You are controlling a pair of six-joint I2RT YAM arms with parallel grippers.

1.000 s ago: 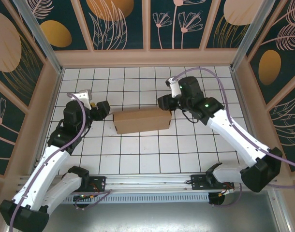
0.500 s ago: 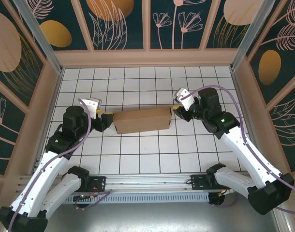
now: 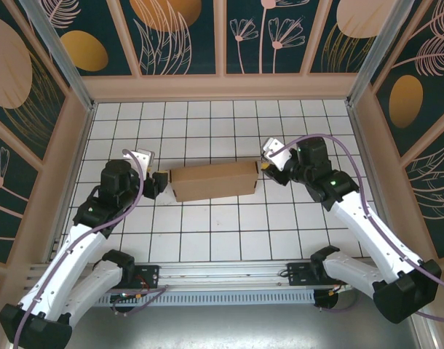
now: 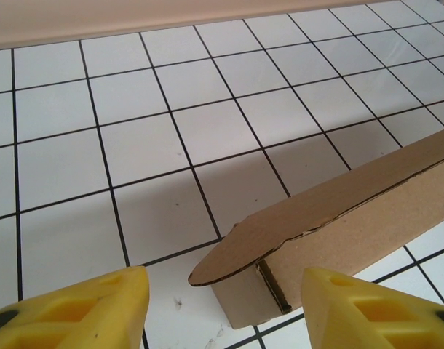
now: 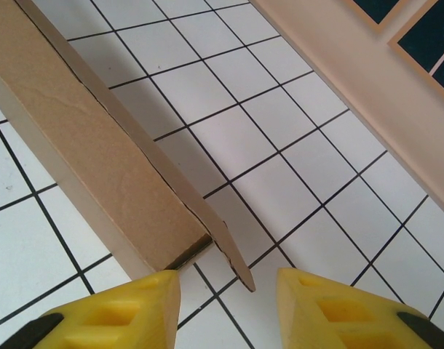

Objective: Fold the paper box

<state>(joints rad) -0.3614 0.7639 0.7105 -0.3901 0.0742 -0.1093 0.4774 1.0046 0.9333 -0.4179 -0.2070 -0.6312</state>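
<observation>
- The paper box (image 3: 213, 180) lies folded into a compact brown block near the middle of the white gridded table (image 3: 207, 240); in the top view its long axis runs from 9 o'clock to 3 o'clock, with the 3 o'clock end tipped slightly toward the far wall
- In the left wrist view the near end of the box (image 4: 353, 218) has a rounded top flap that overhangs the end wall, with a dark seam down the corner below it; the box runs off toward 2 o'clock
- In the right wrist view the box (image 5: 84, 153) runs off toward 10 o'clock; a thin pointed flap edge juts past its near corner over the tiles
- The left gripper (image 3: 162, 182) sits at the box's 9 o'clock end; its jaws stand partly open; the yellow fingers (image 4: 84, 309) flank the box end, and no contact with the cardboard can be seen
- The right gripper (image 3: 266, 166) sits just off the 3 o'clock end; its jaws are also partly open and hold nothing; the box corner lies ahead of the gap between its yellow fingers (image 5: 113, 309), closer to the one at 7 o'clock; whether that finger touches the cardboard cannot be told
- Wooden walls with dark floral panels (image 3: 185, 33) enclose the table at 9, 12 and 3 o'clock
</observation>
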